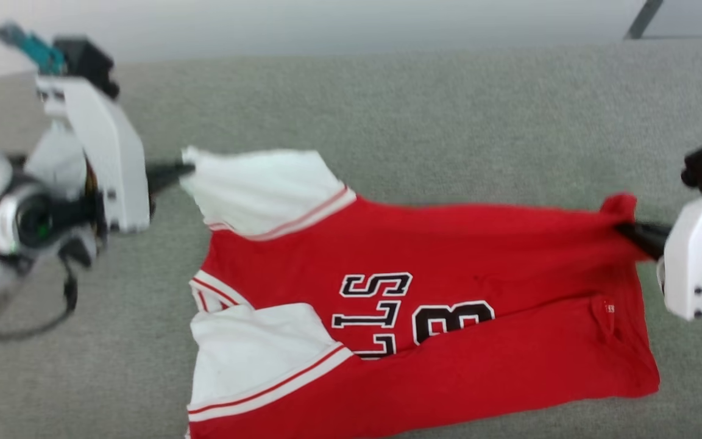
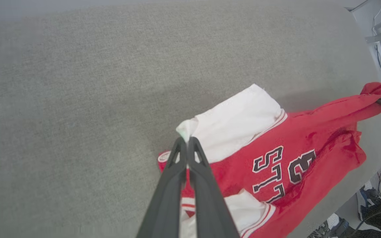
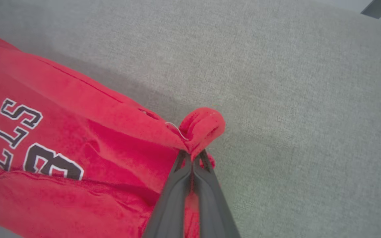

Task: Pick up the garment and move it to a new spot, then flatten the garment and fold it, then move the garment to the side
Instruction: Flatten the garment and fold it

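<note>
Stretch large red soft-fabric shirt [image 1: 448, 256] evenly between left pincer [image 2: 187, 141], clamped on white sleeve [image 1: 265, 189], and right pincer [image 3: 192, 158], clamped on hem [image 3: 203, 127].

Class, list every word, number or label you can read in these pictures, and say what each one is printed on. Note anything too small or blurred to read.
"LLS": black, white-edged letters on the chest of the garment, lying sideways; any letters before them are hidden under a fold.
"3": large digit beside them, partly folded under, so it may be an 8.
Small tag near the hem: too small to read.
</note>
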{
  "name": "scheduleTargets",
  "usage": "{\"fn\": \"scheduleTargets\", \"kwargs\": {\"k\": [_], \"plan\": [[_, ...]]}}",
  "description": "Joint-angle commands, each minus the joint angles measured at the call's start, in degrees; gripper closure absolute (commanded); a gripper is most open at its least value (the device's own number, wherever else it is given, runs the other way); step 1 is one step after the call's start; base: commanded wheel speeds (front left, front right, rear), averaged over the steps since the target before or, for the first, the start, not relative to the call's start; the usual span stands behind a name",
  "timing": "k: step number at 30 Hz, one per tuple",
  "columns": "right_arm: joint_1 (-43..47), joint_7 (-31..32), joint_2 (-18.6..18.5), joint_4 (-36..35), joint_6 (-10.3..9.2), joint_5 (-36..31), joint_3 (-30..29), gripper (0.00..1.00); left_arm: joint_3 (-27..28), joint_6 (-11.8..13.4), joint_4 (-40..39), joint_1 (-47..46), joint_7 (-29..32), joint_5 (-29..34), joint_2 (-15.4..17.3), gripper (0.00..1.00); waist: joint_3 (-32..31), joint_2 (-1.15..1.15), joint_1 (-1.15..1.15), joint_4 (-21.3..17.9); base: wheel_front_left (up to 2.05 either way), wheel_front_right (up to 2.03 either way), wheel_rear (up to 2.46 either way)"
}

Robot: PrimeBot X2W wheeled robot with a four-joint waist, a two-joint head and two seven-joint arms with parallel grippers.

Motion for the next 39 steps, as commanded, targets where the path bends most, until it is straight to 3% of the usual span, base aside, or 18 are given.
{"fn": "scheduleTargets", "kwargs": {"k": [1, 8, 14, 18, 26, 27, 28, 29, 30, 31, 32, 33, 39], "plan": [[1.33, -0.12, -0.42, -0.35, -0.06, 0.77, -0.21, 1.0, -0.06, 0.94, -1.69, 1.45, -0.1, -0.17, 1.17, 1.0, -2.15, 0.0, 0.0, 1.65, 0.0, 0.0, 0.0], [8.62, 0.47, -2.24, -3.39, -0.06, 2.65, -2.47, 1.0, -0.47, 9.77, -20.24, 11.38, -2.03, -3.82, 9.85, 1.0, -3.73, 0.0, 0.0, 2.79, 0.0, 0.0, 0.0], [13.25, 2.14, -1.81, -4.17, -0.06, 2.43, -4.65, 1.0, -1.86, 15.19, -29.92, 18.96, -5.48, -6.19, 13.55, 1.0, -3.66, 0.0, 0.0, 3.19, 0.0, 0.0, 0.0], [15.31, 3.53, -1.04, -4.98, -0.06, 1.96, -5.84, 1.0, -3.28, 15.96, -30.78, 22.59, -7.12, -6.79, 13.44, 1.0, -3.55, 0.0, 0.0, 3.17, 0.0, 0.0, 0.0], [17.46, 7.16, 0.09, -7.01, -0.06, 1.34, -7.32, 1.0, -4.72, 14.67, -28.18, 25.12, -7.85, -7.14, 11.61, 0.99, -3.91, 0.0, 0.0, 2.63, 0.0, 0.0, 0.0], [17.69, 7.37, 0.21, -7.19, -0.06, 1.12, -7.57, 1.0, -4.74, 14.51, -28.0, 25.22, -7.91, -7.14, 11.46, 0.87, -3.99, 0.0, 0.0, 2.59, 0.0, 0.0, 0.0], [17.96, 7.56, 0.32, -7.35, -0.06, 0.96, -7.77, 1.0, -4.81, 14.28, -27.87, 25.26, -8.05, -6.9, 11.47, 0.68, -4.09, 0.0, 0.0, 2.54, 0.0, 0.0, 0.0], [18.18, 7.59, 0.47, -7.35, -0.06, 0.64, -8.1, 1.0, -4.9, 14.03, -27.84, 25.27, -8.28, -6.44, 11.52, 0.55, -4.23, 0.0, 0.0, 2.49, 0.0, 0.0, 0.0], [18.33, 7.35, 0.73, -7.39, -0.06, 0.26, -8.55, 0.94, -4.78, 13.71, -27.8, 25.46, -8.63, -6.5, 11.45, 0.29, -4.4, 0.0, 0.0, 2.46, 0.0, 0.0, 0.0], [18.34, 7.1, 1.03, -7.48, -0.06, -0.08, -8.95, 0.59, -4.6, 13.75, -27.71, 25.63, -8.99, -6.5, 11.48, 0.0, -4.64, 0.0, 0.0, 2.45, 0.0, 0.0, 0.0], [18.35, 6.99, 1.17, -7.61, -0.06, -0.4, -9.13, 0.5, -4.69, 13.8, -27.73, 25.71, -9.21, -6.09, 11.71, 0.0, -4.85, 0.0, 0.0, 2.44, 0.0, 0.0, 0.0], [18.44, 6.84, 1.29, -7.68, -0.06, -0.76, -9.39, 0.0, -4.8, 13.67, -27.87, 25.76, -9.33, -5.76, 11.87, 0.0, -5.13, 0.0, 0.0, 2.44, 0.0, 0.0, 0.0], [19.51, 6.45, 2.74, -8.13, -0.06, -1.78, -10.87, 0.0, -4.27, 13.27, -28.61, 26.15, -10.79, -5.86, 12.1, 0.0, -7.27, 0.0, 0.0, 2.8, 0.0, 0.0, 0.0]]}}
